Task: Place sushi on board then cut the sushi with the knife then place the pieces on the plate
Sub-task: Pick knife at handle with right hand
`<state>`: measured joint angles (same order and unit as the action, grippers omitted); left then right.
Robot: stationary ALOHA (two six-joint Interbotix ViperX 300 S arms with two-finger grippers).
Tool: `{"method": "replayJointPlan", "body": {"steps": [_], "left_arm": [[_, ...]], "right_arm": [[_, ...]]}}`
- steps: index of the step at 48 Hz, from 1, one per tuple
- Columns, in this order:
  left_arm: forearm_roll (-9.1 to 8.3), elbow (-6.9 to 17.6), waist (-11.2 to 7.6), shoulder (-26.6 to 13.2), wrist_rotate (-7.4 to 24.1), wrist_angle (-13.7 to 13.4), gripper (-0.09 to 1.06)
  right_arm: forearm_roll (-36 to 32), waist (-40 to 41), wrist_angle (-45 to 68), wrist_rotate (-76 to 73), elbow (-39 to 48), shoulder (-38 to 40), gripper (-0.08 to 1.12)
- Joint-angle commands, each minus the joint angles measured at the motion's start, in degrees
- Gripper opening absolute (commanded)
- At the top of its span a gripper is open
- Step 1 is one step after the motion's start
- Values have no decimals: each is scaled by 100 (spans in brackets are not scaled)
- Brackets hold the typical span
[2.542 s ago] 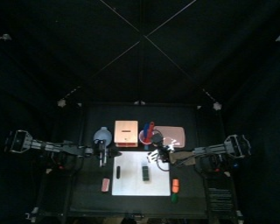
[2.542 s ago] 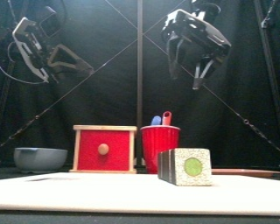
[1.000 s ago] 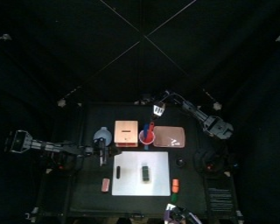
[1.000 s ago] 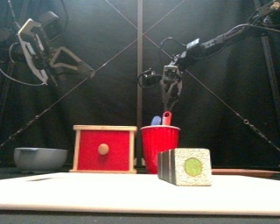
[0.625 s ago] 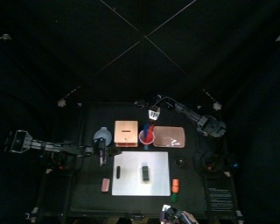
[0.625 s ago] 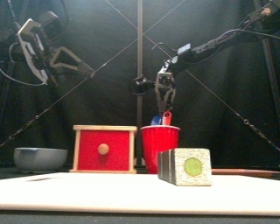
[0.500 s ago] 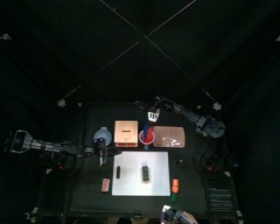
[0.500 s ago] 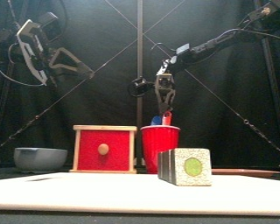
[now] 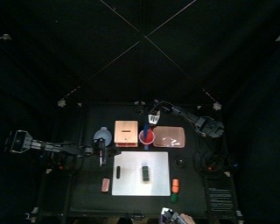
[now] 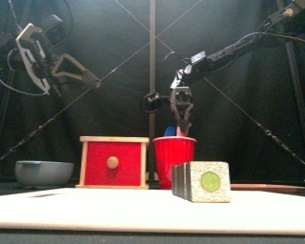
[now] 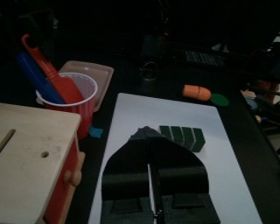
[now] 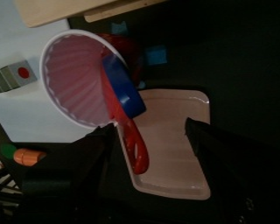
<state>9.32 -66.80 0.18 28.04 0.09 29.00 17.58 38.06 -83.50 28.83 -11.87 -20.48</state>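
Note:
A dark green sushi roll (image 9: 146,174) (image 10: 202,181) (image 11: 171,136) lies on the white board (image 9: 130,163) (image 10: 117,212) (image 11: 230,166). Behind it stands the red cup (image 9: 150,136) (image 10: 174,160) (image 12: 73,74), holding a red knife (image 10: 182,127) (image 12: 130,140) and a blue knife (image 10: 171,132) (image 12: 125,94). My right gripper (image 9: 156,116) (image 10: 181,112) (image 12: 149,136) hangs open just above the knife handles. Held high at the left, my left gripper (image 9: 102,157) (image 10: 41,71) (image 11: 150,179) is shut and empty, reaching just past the board's left edge. The pink plate (image 9: 171,136) (image 12: 178,153) lies right of the cup.
A wooden box with a red drawer front (image 9: 127,132) (image 10: 114,162) stands left of the cup, and a blue-grey bowl (image 9: 102,136) (image 10: 43,172) left of that. An orange toy (image 9: 175,185) (image 11: 196,91) and a reddish toy (image 9: 105,184) flank the board's front corners.
My right arm swung from over the board to the back of the table, then came down over the red cup. The left arm has stayed put.

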Motion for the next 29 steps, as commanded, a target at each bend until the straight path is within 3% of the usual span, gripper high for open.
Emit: {"method": "replayJointPlan", "body": {"steps": [1, 29], "left_arm": [[9, 70, 26, 9, 9, 44, -3], [0, 44, 79, 9, 9, 44, -3]], "right_arm": [[18, -53, -9, 9, -70, 149, 95], [-79, -176, 26, -26, -88, 88, 94]]}}
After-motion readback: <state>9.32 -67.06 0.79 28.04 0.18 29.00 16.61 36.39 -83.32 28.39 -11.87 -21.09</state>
